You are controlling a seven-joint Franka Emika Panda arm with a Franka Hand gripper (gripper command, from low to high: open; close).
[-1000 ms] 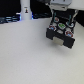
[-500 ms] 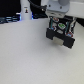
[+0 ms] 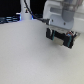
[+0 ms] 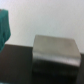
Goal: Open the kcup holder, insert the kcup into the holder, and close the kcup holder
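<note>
In the wrist view a dark boxy block with a grey face, the kcup holder [image 4: 55, 52], stands against a pale background. No drawer handles show through the blur. A blurred teal-green shape [image 4: 4, 25] sits at the picture's edge and I cannot tell what it is. No kcup can be made out in either view. In the exterior view my gripper [image 3: 60, 39] hangs from the white arm at the upper right, above the white table [image 3: 30, 60]. Its two dark fingers [image 3: 49, 34] stand apart.
In the exterior view a dark cable [image 3: 26, 10] and dark items [image 3: 7, 20] lie along the table's far edge at the exterior view's left. The white arm body [image 3: 62, 15] fills the upper right.
The arm has come down and tilted in the exterior view. The gripper has visibly turned too.
</note>
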